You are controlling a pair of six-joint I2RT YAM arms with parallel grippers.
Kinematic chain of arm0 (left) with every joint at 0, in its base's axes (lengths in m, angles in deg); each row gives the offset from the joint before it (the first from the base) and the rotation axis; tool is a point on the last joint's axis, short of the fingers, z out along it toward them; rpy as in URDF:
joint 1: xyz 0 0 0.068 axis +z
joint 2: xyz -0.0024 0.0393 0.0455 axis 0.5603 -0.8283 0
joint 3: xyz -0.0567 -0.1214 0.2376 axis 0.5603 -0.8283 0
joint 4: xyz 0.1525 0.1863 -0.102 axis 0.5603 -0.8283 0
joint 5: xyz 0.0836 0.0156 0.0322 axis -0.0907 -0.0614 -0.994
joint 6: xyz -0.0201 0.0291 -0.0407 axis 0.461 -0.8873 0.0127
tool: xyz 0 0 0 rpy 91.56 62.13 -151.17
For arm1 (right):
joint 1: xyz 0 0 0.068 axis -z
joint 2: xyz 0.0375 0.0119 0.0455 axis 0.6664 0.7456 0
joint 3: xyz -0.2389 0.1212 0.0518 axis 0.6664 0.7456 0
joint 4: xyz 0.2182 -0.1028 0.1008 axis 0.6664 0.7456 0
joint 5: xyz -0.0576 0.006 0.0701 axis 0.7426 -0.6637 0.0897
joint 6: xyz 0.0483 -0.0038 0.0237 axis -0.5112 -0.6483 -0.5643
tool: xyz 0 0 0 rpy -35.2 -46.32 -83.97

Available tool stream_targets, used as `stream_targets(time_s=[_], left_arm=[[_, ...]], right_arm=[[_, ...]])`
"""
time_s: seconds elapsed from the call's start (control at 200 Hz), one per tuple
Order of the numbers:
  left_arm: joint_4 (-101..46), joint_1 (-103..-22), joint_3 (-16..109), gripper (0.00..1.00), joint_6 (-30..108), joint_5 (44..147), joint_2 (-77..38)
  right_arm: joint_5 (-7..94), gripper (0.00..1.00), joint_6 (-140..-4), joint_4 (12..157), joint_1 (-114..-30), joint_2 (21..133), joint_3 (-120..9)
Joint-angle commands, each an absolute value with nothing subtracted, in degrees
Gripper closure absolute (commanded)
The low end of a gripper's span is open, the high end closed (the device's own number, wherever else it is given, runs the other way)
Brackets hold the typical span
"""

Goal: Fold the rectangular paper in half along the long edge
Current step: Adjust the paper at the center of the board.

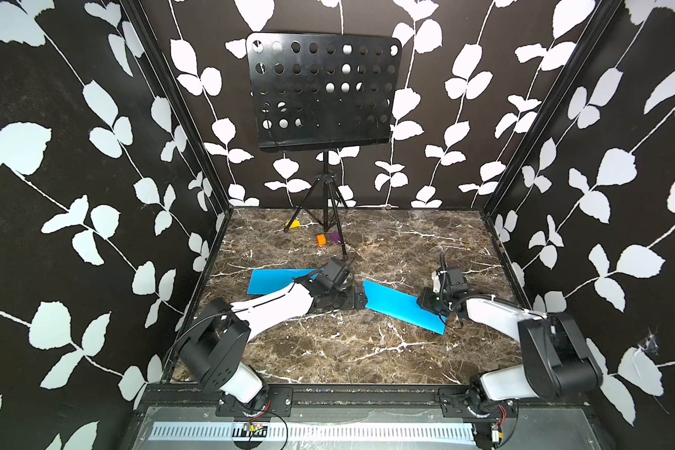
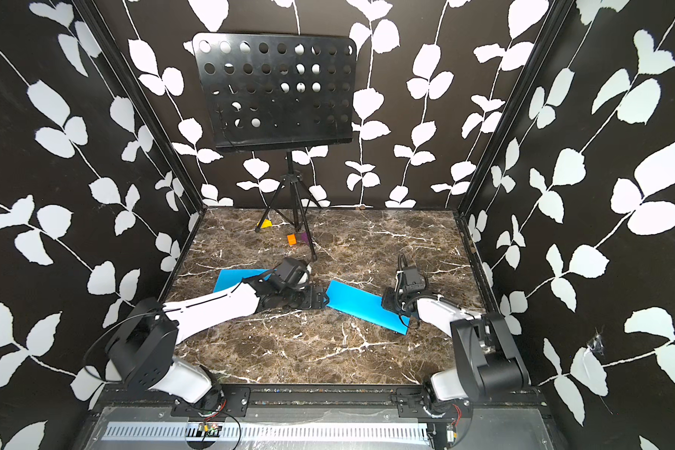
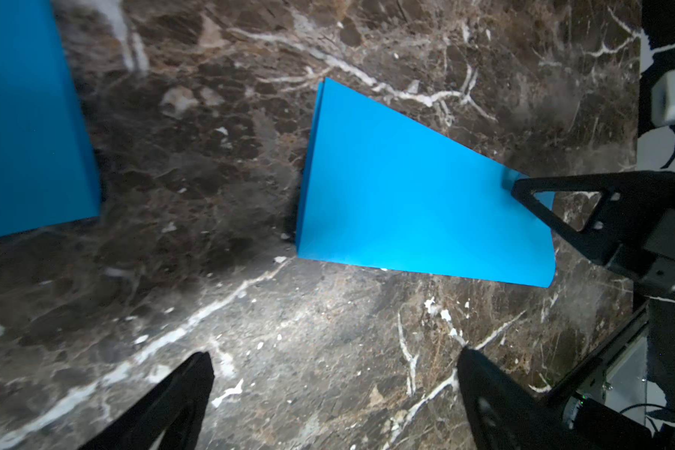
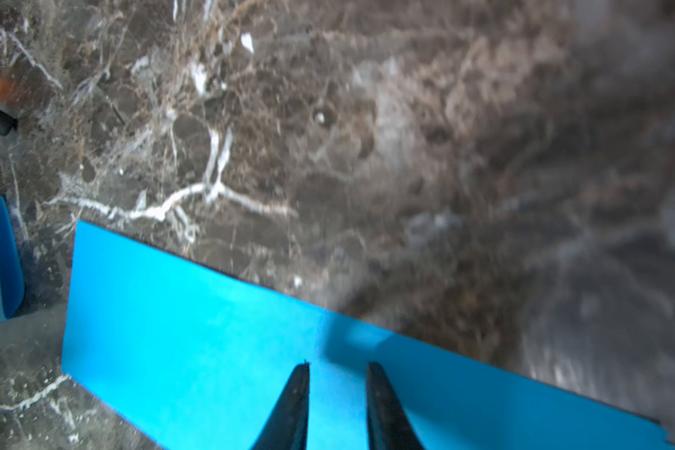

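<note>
Right wrist view — blue paper [image 4: 211,331] lies flat beneath the right hand [image 4: 338,364], its fingers [image 4: 295,405] slightly parted, seemingly pinching nothing.

Brown marble-look bench [image 1: 367,350]: white veins, polished, faint sheen. Folded blue rectangular paper [image 1: 402,306]: smooth, matt, crisp edges. Second blue paper sheet [image 1: 269,280]: same finish. Black perforated music-stand desk [image 1: 320,89]: looks like sheet metal, semi-gloss. Right gripper [image 4: 338,368] fingers [image 4: 295,401]: black plastic, matt.
</note>
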State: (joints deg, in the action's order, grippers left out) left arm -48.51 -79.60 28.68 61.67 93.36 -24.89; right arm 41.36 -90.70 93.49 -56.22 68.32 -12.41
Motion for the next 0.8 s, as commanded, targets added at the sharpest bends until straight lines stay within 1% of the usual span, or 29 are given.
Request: stream_targets(time_s=[0.0, 0.045, 0.125, 0.23, 0.265, 0.38, 0.465, 0.655, 0.795], left_arm=[[-49.1, -81.9, 34.5, 0.09, 58.0, 94.1, -28.2], [-49.1, -82.8, 36.9, 0.21, 57.1, 95.0, -30.3], [-47.8, -84.0, 41.0, 0.36, 55.7, 97.7, -34.7], [-47.5, -84.4, 46.2, 0.62, 55.3, 102.2, -41.2], [-47.4, -84.5, 47.5, 0.67, 55.2, 103.4, -43.0], [-48.7, -84.6, 49.6, 0.81, 54.6, 106.9, -47.4], [-49.0, -84.6, 48.9, 0.86, 53.9, 108.1, -48.3], [-49.4, -84.6, 44.9, 0.85, 53.9, 106.3, -49.7], [-47.9, -84.4, 41.2, 0.85, 55.2, 105.4, -49.5]], right_arm=[[43.8, 0.68, -88.9, 98.3, -57.1, 63.4, -14.2], [44.5, 0.65, -88.7, 99.8, -57.3, 62.0, -14.7], [44.0, 0.61, -89.9, 100.4, -58.1, 60.0, -14.2], [43.1, 0.59, -92.2, 100.2, -59.5, 58.0, -13.0], [42.5, 0.59, -93.1, 100.1, -59.9, 57.6, -12.6], [39.5, 0.59, -96.0, 98.5, -60.5, 56.7, -11.1], [37.8, 0.59, -97.6, 97.1, -60.8, 56.8, -10.2], [36.2, 0.59, -99.0, 95.7, -62.3, 58.9, -10.3], [35.2, 0.59, -100.7, 92.1, -63.9, 61.9, -10.2]])
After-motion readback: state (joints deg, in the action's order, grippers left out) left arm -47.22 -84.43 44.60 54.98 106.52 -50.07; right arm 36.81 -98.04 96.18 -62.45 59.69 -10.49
